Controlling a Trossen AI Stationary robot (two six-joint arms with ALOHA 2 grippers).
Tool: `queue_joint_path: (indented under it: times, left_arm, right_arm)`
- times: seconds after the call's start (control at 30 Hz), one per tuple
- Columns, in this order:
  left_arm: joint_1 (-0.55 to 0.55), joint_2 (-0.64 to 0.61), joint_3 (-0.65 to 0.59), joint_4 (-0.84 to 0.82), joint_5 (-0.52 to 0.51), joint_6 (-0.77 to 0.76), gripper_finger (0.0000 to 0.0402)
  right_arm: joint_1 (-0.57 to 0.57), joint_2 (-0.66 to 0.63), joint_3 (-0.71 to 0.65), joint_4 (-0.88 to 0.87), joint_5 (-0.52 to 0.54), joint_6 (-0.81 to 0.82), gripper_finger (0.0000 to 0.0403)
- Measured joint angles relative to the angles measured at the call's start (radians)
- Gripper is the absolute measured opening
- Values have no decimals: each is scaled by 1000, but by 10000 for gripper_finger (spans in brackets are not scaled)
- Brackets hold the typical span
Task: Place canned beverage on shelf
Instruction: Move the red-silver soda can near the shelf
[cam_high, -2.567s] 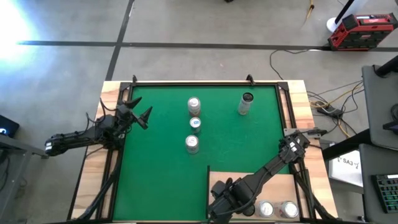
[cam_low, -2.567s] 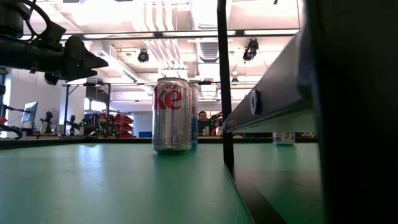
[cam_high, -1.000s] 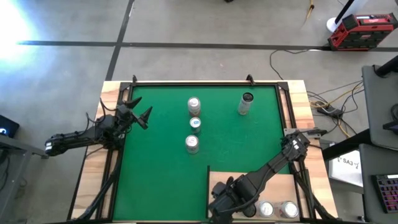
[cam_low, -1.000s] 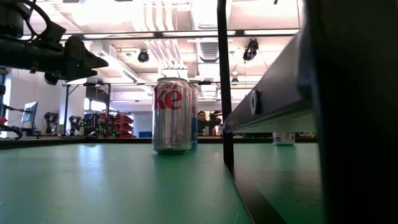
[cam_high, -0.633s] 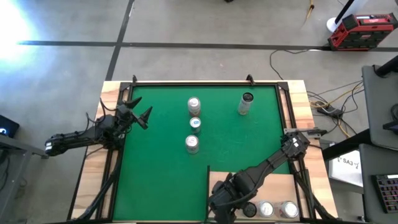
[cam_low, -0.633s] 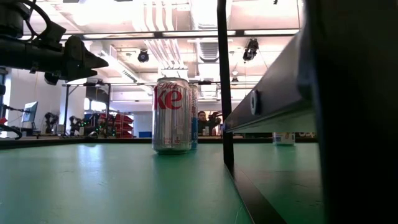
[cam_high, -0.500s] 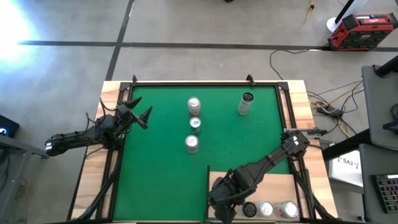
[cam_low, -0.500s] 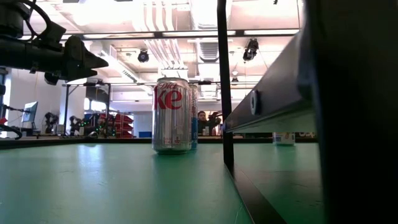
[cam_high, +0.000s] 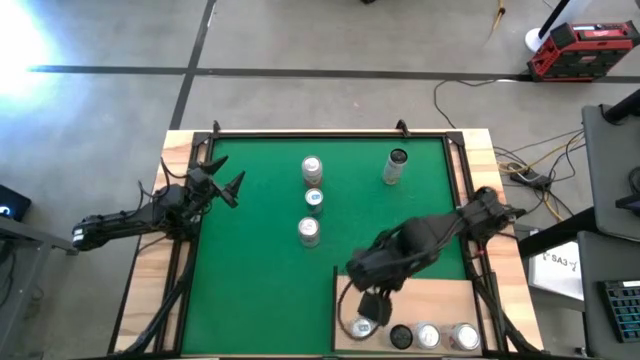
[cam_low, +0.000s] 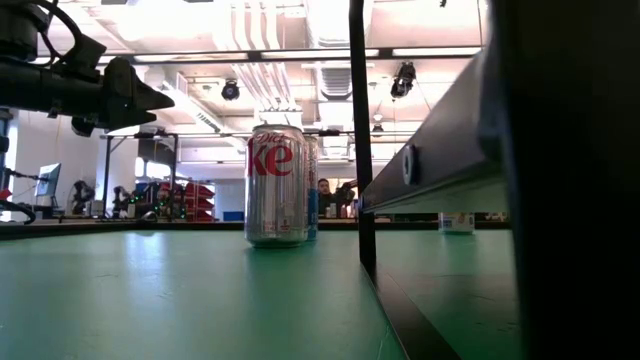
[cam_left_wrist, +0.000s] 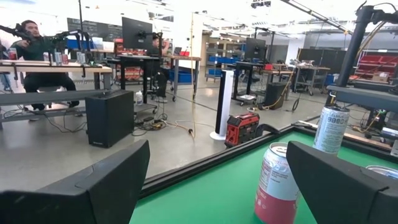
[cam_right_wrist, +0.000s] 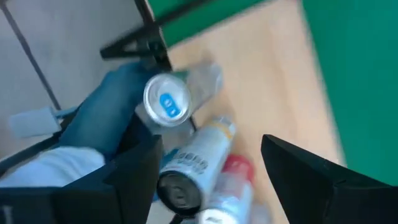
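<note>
Cylindrical metal cans (cam_high: 428, 336) on pale wood shelf (cam_high: 440, 297); right pincer (cam_high: 371, 301) spread, empty.

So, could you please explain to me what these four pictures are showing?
This is a robot with two dark arms at a table. One picture looks straight down, one looks level across the green mat, and two come from cameras on the wrists. Four cans stand on the mat, and four further cans are on the wooden shelf. The right gripper hangs over the shelf. The left gripper waits at the mat's left edge. Both have open jaws and hold nothing.
</note>
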Motion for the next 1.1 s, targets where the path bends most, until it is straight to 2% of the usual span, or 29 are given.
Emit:
queue_joint_path:
  times: [0.13,0.37,0.43,0.57,0.87,1.1]
  left_arm:
    - [0,0,0,0,0,0,363]
    - [0,0,0,0,0,0,363]
    - [0,0,0,0,0,0,363]
    - [0,0,0,0,0,0,363]
    - [0,0,0,0,0,0,363]
    - [0,0,0,0,0,0,363]
  right_arm:
    - [-9,-77,0,2,119,-57,259]
    - [17,-172,-39,45,524,-46,266]
    - [24,-190,-84,79,583,-46,272]
    - [24,-232,-231,161,586,3,280]
    - [16,-469,-676,358,589,372,274]
    - [-28,-612,-883,349,586,708,279]
